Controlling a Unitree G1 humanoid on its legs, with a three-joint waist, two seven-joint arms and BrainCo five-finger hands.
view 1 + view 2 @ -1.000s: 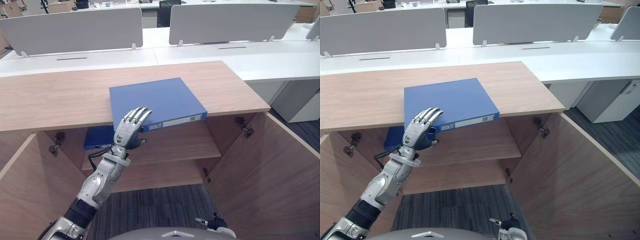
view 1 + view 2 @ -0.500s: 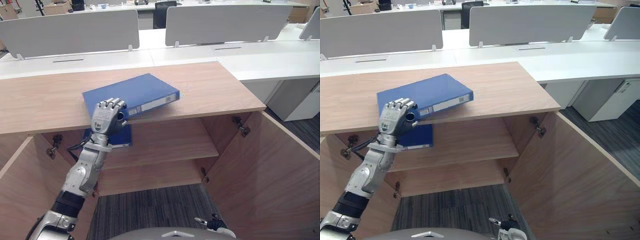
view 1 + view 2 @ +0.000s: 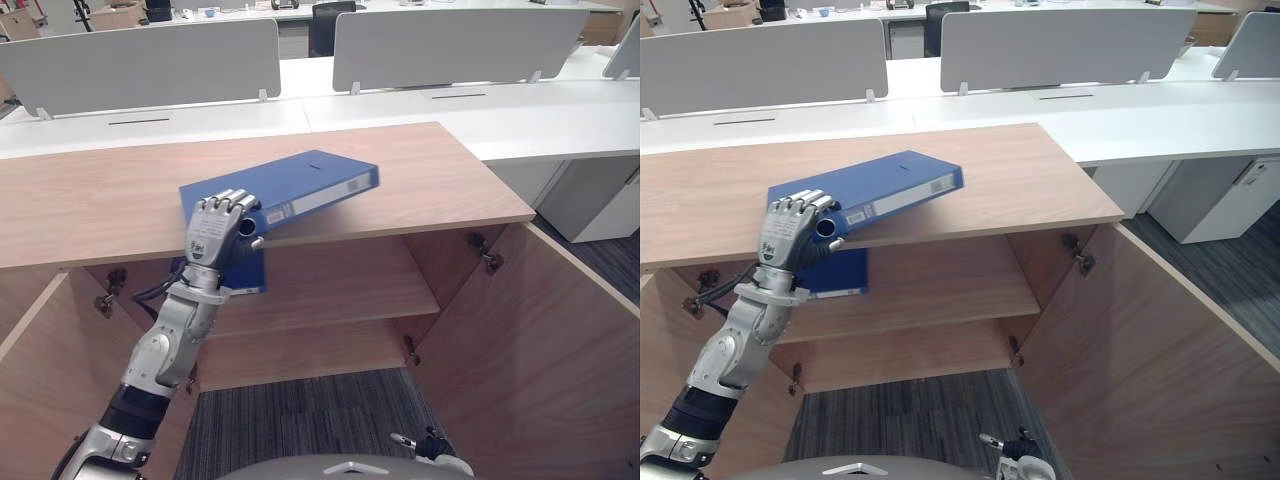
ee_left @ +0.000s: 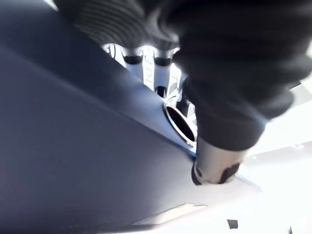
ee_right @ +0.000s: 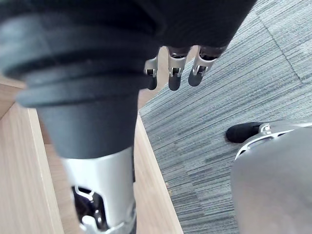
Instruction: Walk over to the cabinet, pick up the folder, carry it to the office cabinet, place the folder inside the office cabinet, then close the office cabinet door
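White office desks (image 3: 400, 105) with grey divider panels (image 3: 140, 65) ran across the back, at 12 o'clock. In front of them stood your light wooden cabinet (image 3: 100, 200) with both doors swung open, the right door (image 3: 540, 340) at 4 o'clock. Your robot's left hand (image 3: 215, 230), at 9 o'clock from centre, gripped the near end of a flat blue folder (image 3: 300, 185), fingers curled over it and thumb beneath. That folder sat tilted over the cabinet top, its far end pointing toward 2 o'clock. A second blue folder (image 3: 245, 272) lay on the inner shelf (image 3: 340, 290) just below the hand. Your right hand (image 5: 170, 73) hung over grey carpet (image 5: 234, 87), fingers loose, holding nothing.
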